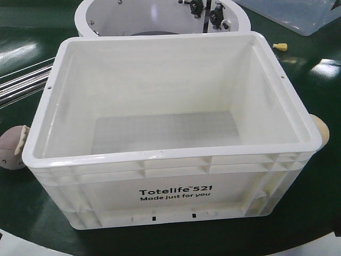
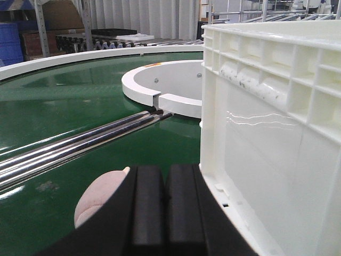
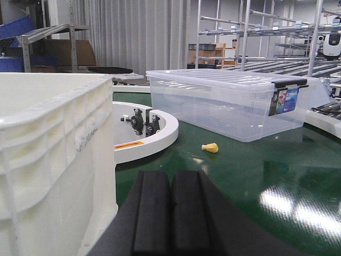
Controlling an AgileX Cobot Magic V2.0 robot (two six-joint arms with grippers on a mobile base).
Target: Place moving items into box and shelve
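Observation:
The box [image 1: 170, 186], a large white crate printed "Totelife 521", stands open on the green belt with nothing inside. A pinkish-brown moving item [image 1: 11, 150] lies against its left side, and a pale yellow-orange one [image 1: 320, 128] peeks out at its right side. In the left wrist view my left gripper [image 2: 164, 176] is shut with nothing between its pads, low beside the box wall [image 2: 266, 138], and the pink lump [image 2: 98, 200] lies just to its left. My right gripper [image 3: 171, 178] is shut and empty beside the box's other wall [image 3: 53, 160]. The pale lump is hidden in that view.
A white ring [image 1: 85, 21] stands behind the box. A clear plastic tub [image 3: 229, 106] sits beyond it on the right, with a tiny yellow piece [image 3: 210, 148] in front of it. Metal rods [image 2: 69, 146] run across the belt on the left.

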